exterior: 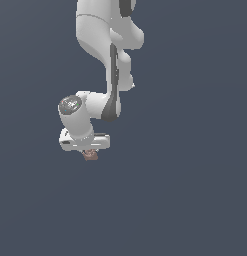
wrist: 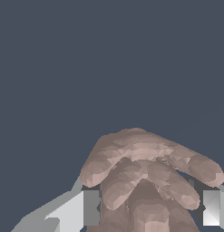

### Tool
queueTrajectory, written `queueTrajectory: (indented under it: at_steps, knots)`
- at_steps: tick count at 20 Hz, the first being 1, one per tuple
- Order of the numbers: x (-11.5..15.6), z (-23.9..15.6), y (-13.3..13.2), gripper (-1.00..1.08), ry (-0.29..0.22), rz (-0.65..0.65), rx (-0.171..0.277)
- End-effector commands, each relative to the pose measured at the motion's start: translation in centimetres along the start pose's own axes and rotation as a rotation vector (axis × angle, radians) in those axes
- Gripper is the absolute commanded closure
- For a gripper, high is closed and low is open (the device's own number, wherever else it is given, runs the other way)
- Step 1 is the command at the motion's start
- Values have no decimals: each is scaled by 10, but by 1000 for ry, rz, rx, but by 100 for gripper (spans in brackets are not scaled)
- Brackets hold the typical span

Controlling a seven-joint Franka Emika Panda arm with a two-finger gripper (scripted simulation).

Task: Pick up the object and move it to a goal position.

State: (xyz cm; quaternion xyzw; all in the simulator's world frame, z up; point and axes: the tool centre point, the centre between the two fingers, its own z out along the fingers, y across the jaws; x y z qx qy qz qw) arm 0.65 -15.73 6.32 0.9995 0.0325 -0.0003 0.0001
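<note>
The object (exterior: 90, 155) is a small lumpy brown-tan item, sitting right under the white gripper (exterior: 89, 154) in the exterior view. In the wrist view the object (wrist: 145, 176) fills the space between the two grey-white fingertips (wrist: 84, 208), which press against its sides. The gripper is shut on it. The fingers are mostly hidden by the hand body in the exterior view. Whether the object rests on the surface or hangs above it I cannot tell.
The white arm (exterior: 107, 55) reaches down from above in the exterior view. Around it there is only a plain dark blue-grey background (exterior: 195, 175). No goal marker shows in either view.
</note>
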Motion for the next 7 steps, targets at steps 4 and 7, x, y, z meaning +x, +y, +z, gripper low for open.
queueTrajectory:
  at_steps: [4, 7]
  knots:
    - [-15, -3, 14, 108, 0, -1, 0]
    - [-17, -3, 16, 108, 0, -1, 0]
